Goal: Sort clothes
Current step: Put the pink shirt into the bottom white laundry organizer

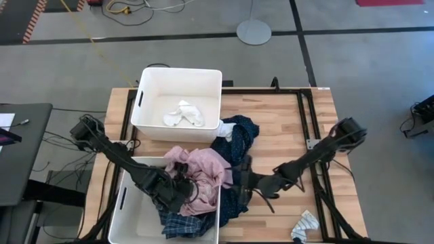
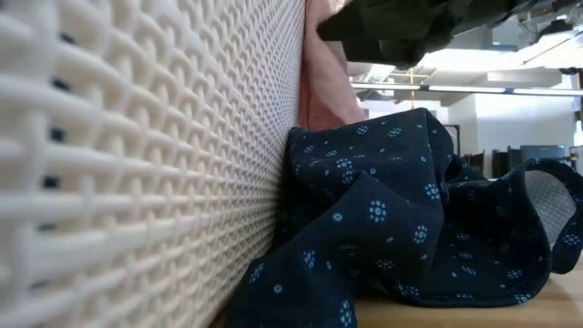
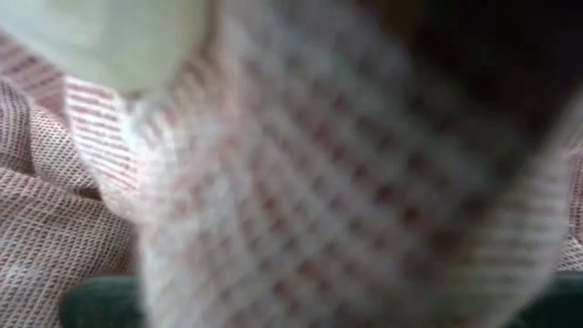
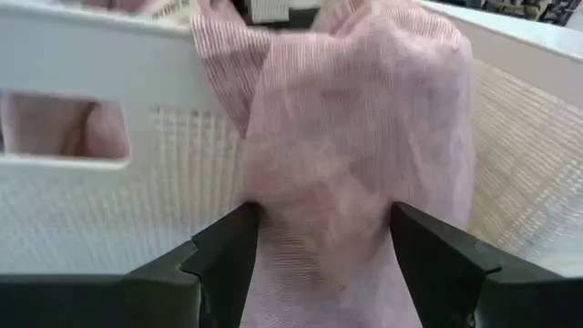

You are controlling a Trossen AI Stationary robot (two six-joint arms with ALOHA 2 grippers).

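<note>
The pale pink shirt (image 1: pixel 203 169) is draped over the right rim of the near white bin (image 1: pixel 125 196). The blue-white plaid shirt (image 1: pixel 183 224) lies inside that bin. My left gripper (image 1: pixel 180 186) is in the bin, at the pink shirt, which fills the left wrist view (image 3: pixel 319 182). My right gripper (image 1: pixel 239 181) is open just outside the bin's right wall. Its fingers stand on either side of the shirt's hanging part (image 4: pixel 346 182). The navy dotted piece (image 1: pixel 241 132) lies on the table against the bin wall (image 2: pixel 392 228). My right gripper's open fingers (image 4: pixel 228 251) stand level, from the table's right side, on either side of the pink shirt's part that hangs over the bin's rim (image 4: pixel 273 237). Whether they touch the cloth I cannot tell.
A second white bin (image 1: pixel 146 102) at the far side holds white socks (image 1: pixel 183 114). A striped sock (image 1: pixel 305 226) lies near the table's front right corner. The near bin's woven wall (image 2: pixel 137 137) fills the left of the low view. Bare wood shows at the table's right (image 1: pixel 285 129).
</note>
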